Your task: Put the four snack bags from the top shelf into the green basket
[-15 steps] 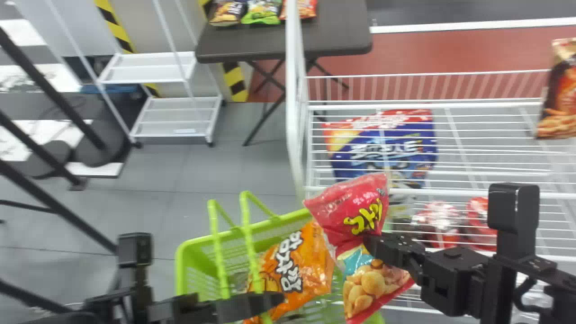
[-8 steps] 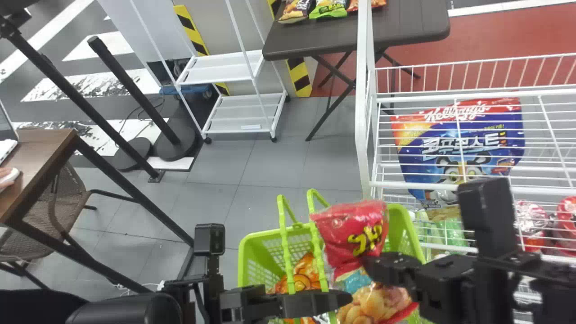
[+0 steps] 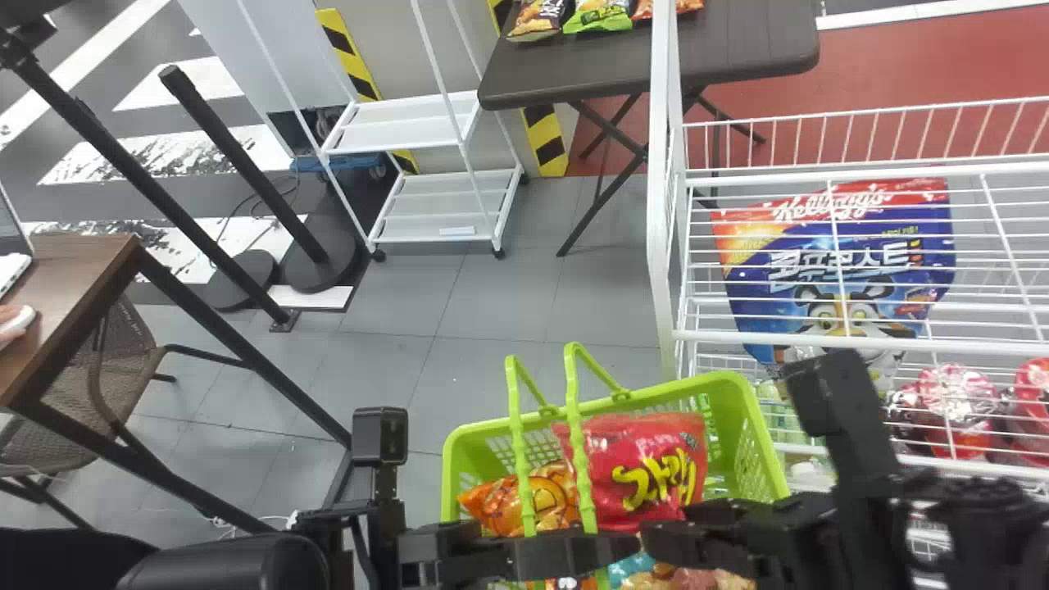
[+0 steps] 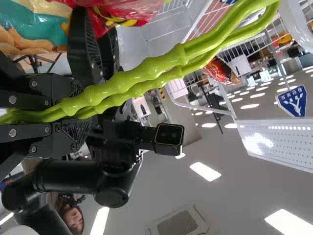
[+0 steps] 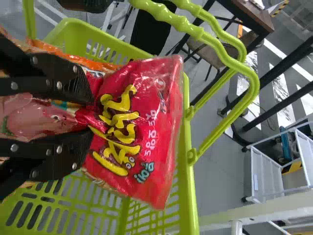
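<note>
The red snack bag [image 3: 672,467] is being let go in the green basket, its waist between the opening fingers of the right hand [image 3: 656,537]. In the head view its long axis runs from near to far, the lettered red end pointed away from the robot and angled slightly left, the end with the pictured snacks towards the robot. The lettered front is turned upward. In the right wrist view the lettered end is seen to extend past the fingertips, roughly in line with the fingers. Whether the basket's bottom is touched by the bag cannot be told. An orange snack bag [image 3: 545,500] is seen inside the basket, on the red bag's left. The basket's two green handles [image 3: 523,459] are clasped by the left hand [image 3: 619,553].
</note>
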